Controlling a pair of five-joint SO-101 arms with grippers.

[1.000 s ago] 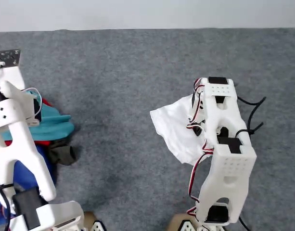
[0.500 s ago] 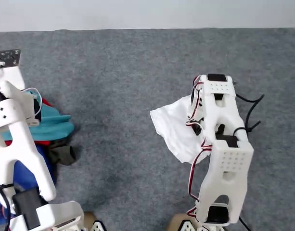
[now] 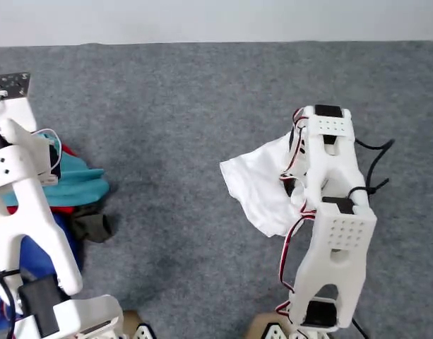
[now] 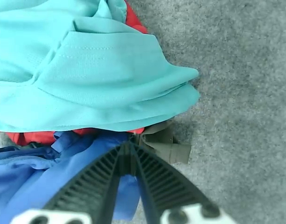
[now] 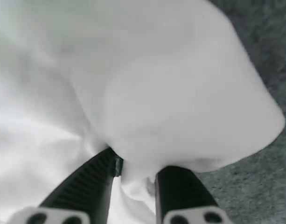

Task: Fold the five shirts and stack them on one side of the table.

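One crumpled white fabric shirt [image 3: 255, 187], centre-right, grasped by right hand [image 5: 138, 165]; left hand [image 4: 129, 148] clenched over teal-topped shirt heap [image 3: 78, 187].

Table [image 3: 167, 106] covered edge to edge in grey, felt-like matting, short-napped and coarse in grain. Surface mottled, with darker blotches toward the middle and lighter, worn-looking areas elsewhere. Same grain confirmed at close range from both wrist views. Far edge of matting straight and level. Beyond it, a pale band [image 3: 216, 21], off-white and featureless; wall or bare surface, cannot tell which. At the near edge, two small tan patches [image 3: 129, 317], material not identifiable. Lighting even and diffuse, from above by appearance; shadows on the matting faint and soft-edged, no glare.
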